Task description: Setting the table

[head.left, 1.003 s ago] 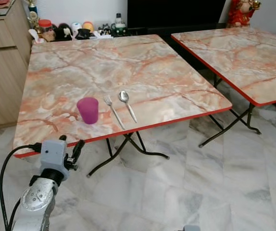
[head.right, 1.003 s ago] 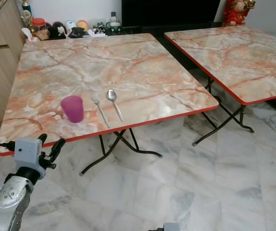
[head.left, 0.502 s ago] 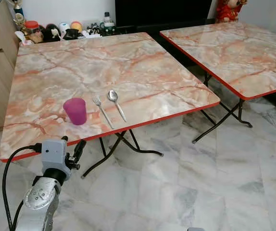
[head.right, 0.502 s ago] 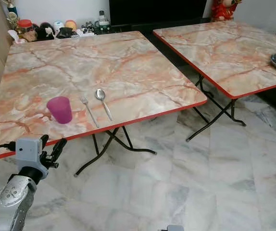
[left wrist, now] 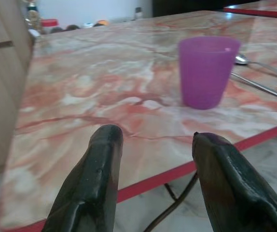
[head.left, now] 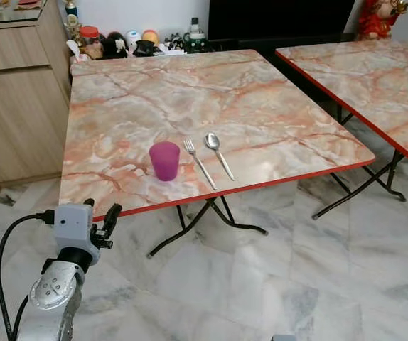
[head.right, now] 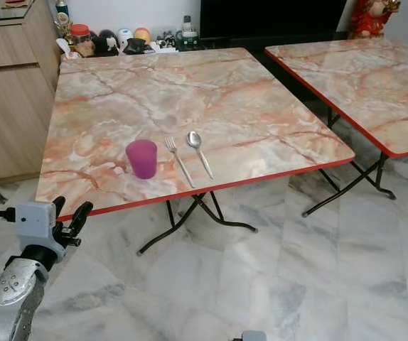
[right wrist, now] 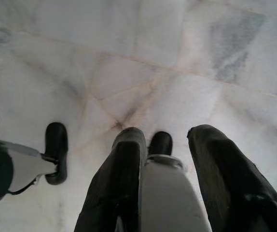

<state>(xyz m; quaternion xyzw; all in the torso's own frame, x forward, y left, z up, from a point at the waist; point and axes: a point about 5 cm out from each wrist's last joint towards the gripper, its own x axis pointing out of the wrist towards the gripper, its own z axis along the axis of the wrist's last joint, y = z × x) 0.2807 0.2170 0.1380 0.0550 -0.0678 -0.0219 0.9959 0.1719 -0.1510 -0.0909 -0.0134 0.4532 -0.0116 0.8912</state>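
Observation:
A purple cup (head.left: 164, 160) stands near the front edge of the marble-patterned folding table (head.left: 154, 92). Just to its right lie a fork (head.left: 199, 163) and a spoon (head.left: 219, 154), side by side. My left gripper (head.left: 101, 212) is raised in front of the table's front left corner, above its red edge. It is open and holds nothing. In the left wrist view the cup (left wrist: 207, 71) stands beyond the left gripper (left wrist: 155, 135), a short way in from the edge. My right gripper (right wrist: 165, 130) hangs open, pointing down at the floor.
A wooden cabinet (head.left: 19, 106) stands close to the table's left side. A second marble table (head.left: 374, 78) stands to the right across a narrow gap. Small jars and figures (head.left: 133, 44) line the wall behind. White marble floor (head.left: 275, 263) spreads in front.
The camera swung right and then back left, so the whole scene has shifted. Cup, fork and spoon stay where they were. The left gripper has moved.

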